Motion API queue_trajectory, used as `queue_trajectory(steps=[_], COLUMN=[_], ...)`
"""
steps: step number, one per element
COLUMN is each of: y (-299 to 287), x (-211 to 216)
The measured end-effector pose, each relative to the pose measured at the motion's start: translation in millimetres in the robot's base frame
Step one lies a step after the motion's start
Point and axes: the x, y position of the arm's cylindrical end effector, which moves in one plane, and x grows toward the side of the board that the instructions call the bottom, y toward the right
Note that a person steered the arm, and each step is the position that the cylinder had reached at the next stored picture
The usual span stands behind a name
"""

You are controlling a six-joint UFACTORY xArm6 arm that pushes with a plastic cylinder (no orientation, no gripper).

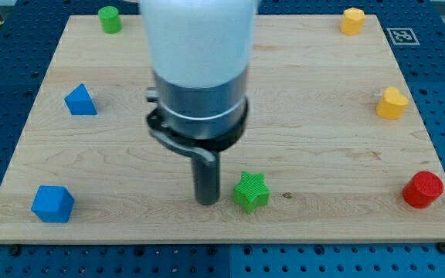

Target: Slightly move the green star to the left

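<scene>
A green star (251, 191) lies on the wooden board (307, 116) near the view's bottom, a little right of centre. My tip (208, 201) rests on the board just to the view's left of the star, a small gap between them. The arm's white and grey body rises above the tip and hides the board's upper middle.
A green cylinder (110, 19) sits at the top left. A blue triangular block (80, 100) is at the left and a blue cube (52, 204) at the bottom left. Yellow blocks sit at the top right (352, 21) and the right (391, 103). A red cylinder (423, 190) is at the bottom right.
</scene>
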Motion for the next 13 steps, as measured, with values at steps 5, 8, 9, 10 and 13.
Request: queue_trajectory(steps=[5,8,9,10,13], y=[0,186,181,159,108], x=[-31,-41,-26,-16,-7])
